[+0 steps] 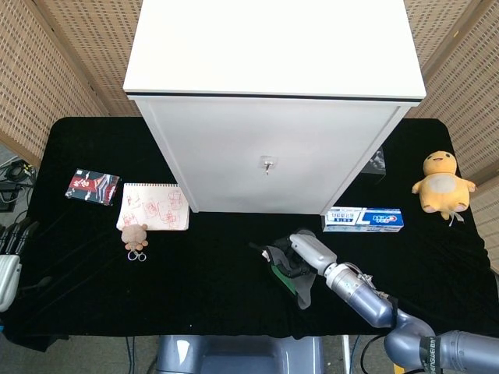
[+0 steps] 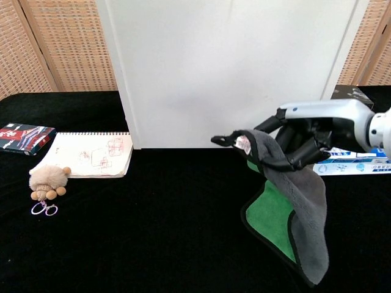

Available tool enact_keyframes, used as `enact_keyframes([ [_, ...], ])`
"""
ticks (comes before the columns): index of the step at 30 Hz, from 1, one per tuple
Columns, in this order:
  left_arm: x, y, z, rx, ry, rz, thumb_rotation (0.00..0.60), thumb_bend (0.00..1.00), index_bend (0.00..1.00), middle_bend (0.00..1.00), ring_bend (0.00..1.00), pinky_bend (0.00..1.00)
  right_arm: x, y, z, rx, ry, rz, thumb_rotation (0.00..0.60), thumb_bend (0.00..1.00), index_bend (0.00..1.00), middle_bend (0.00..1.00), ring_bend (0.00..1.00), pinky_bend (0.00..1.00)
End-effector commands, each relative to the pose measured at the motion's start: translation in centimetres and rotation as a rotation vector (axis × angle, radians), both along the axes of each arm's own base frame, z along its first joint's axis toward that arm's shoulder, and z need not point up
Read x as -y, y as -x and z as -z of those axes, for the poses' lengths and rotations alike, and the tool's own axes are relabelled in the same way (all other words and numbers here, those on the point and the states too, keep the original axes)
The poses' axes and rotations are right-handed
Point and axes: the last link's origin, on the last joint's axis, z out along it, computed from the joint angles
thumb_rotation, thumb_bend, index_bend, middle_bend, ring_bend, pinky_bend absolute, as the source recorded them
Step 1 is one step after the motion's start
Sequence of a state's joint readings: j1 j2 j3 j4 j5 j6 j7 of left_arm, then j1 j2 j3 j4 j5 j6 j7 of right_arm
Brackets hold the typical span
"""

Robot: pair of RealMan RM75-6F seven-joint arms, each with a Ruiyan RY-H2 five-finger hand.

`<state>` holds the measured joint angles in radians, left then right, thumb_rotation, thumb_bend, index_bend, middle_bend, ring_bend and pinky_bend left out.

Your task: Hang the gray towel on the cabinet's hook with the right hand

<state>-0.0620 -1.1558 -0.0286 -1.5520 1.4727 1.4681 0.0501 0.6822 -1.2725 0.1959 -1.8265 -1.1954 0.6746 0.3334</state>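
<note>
The right hand (image 2: 308, 131) holds the gray towel (image 2: 292, 201) off the table, right of centre in the chest view, its fingers curled around the upper edge so that the cloth drapes down in a loose fold. The lift looks done; the carry to the hook and the hanging itself are left. The hook (image 1: 267, 164) sits in the middle of the cabinet (image 1: 273, 101) front in the head view, a small metal fitting well above the towel, which hangs low in that frame, just below the cabinet's base. A small hanging loop or label pokes out at the towel's leading corner (image 2: 241, 142), toward the left of the hand; that is probably the part meant for the hook, though I cannot tell its exact form.

The towel is soft and limp, gray and slightly napped on one face, bright green on the other, with a dark bound edge. The cabinet is a smooth white box with flat panels and sharp corners. The table (image 1: 218, 265) is covered in matte black cloth.

The left hand (image 1: 9, 257) rests at the far left edge of the head view, holding nothing; its fingers appear slightly apart.

Left of the cabinet lie a spiral notebook (image 2: 91, 155) with red drawings, a fuzzy tan plush keychain (image 2: 46, 180) and a small dark packet (image 2: 21, 137). A glossy toothpaste box (image 1: 363, 219) and a yellow plush duck (image 1: 441, 183) sit at the right.
</note>
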Motion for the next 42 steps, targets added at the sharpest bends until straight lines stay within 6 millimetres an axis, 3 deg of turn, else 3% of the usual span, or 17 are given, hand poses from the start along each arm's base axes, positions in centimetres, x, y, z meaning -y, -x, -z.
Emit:
enact_keyframes([
  [1, 0.0, 0.0, 0.0, -0.001, 0.001, 0.000, 0.600, 0.00, 0.00, 0.00, 0.00, 0.00, 0.9, -2.2, -2.3, 0.119, -0.056, 0.092, 0.600, 0.72, 0.69, 0.95, 0.97, 1.00],
  [9, 0.0, 0.1, 0.0, -0.002, -0.003, -0.004, 0.600, 0.00, 0.00, 0.00, 0.00, 0.00, 2.0, -4.2, -5.4, 0.268, -0.120, 0.235, 0.600, 0.72, 0.70, 0.96, 0.97, 1.00],
  [19, 0.0, 0.0, 0.2, -0.009, 0.003, -0.002, 0.600, 0.00, 0.00, 0.00, 0.00, 0.00, 2.3, -5.5, -7.4, 0.381, -0.199, 0.379, 0.600, 0.72, 0.71, 0.97, 0.97, 1.00],
  [42, -0.1, 0.1, 0.3, -0.011, 0.002, -0.008, 0.600, 0.00, 0.00, 0.00, 0.00, 0.00, 4.4, -6.9, -11.1, 0.522, -0.098, 0.444, 0.600, 0.72, 0.71, 0.97, 0.97, 1.00],
])
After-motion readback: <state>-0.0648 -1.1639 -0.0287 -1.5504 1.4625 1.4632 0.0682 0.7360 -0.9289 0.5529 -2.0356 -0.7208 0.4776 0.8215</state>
